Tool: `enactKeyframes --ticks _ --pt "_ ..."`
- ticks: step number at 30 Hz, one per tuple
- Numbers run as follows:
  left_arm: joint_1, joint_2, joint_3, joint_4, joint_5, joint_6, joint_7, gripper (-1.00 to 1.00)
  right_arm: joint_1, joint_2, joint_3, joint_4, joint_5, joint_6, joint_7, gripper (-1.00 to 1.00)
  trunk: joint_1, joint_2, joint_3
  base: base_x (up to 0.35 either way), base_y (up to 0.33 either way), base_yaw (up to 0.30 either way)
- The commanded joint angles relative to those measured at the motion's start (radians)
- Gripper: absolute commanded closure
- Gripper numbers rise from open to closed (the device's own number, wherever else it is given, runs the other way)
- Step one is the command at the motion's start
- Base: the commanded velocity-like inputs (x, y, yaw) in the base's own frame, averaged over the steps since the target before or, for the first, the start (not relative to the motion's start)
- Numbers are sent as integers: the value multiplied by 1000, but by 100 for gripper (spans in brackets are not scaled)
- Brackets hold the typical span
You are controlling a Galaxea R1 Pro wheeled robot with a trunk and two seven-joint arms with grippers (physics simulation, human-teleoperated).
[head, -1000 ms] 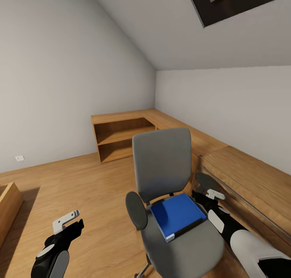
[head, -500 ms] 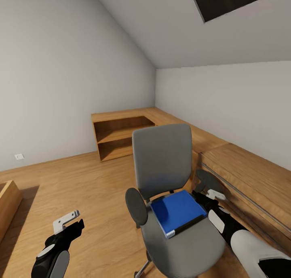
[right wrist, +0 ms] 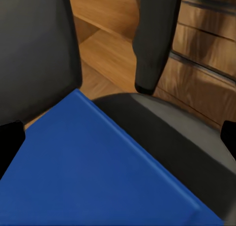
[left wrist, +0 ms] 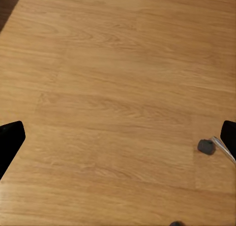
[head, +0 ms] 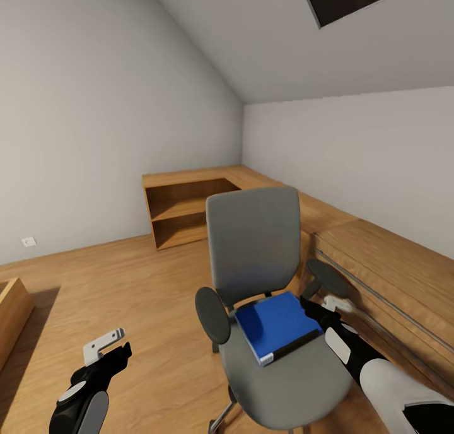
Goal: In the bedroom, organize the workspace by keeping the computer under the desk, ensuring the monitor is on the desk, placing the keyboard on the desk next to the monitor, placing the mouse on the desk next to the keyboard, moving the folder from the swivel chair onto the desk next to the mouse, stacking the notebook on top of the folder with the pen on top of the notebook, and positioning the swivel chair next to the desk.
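The grey swivel chair (head: pixel 253 251) stands in front of me, its backrest toward the far corner. A blue folder (head: pixel 276 324) lies flat on its seat, slightly skewed. My right gripper (head: pixel 320 310) is open at the folder's right edge, beside the chair's right armrest (head: pixel 328 277). In the right wrist view the blue folder (right wrist: pixel 98 172) spreads between the open gripper's (right wrist: pixel 118 137) two dark fingertips (right wrist: pixel 10 140). My left gripper (head: pixel 106 351) hangs low to the left of the chair, open above bare wooden floor (left wrist: pixel 118 88), with a chair caster (left wrist: pixel 206 146) near one fingertip.
A low wooden shelf unit (head: pixel 186 210) runs along the far wall and turns along the right wall into a wooden cabinet (head: pixel 391 276) close behind the chair. A wooden box edge (head: pixel 11 311) shows at the left. Open floor (head: pixel 126 282) lies between.
The whole picture has shifted a little, so the camera has moved. The chair sits slightly higher in view. Both grippers keep their pose and stay open.
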Motion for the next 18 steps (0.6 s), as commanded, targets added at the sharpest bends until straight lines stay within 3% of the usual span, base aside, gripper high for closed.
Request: enactKeyframes --ticks 1,18 --pt "-1 -1 1 -1 10 2 7 -100 -1 -1 8 1 -11 -5 1 -100 4 -8 -4 0 0 0" --pt "-1 -1 -1 -1 10 2 7 -100 -1 1 8 1 -10 -5 1 -100 61 -113 -51 0 0 0"
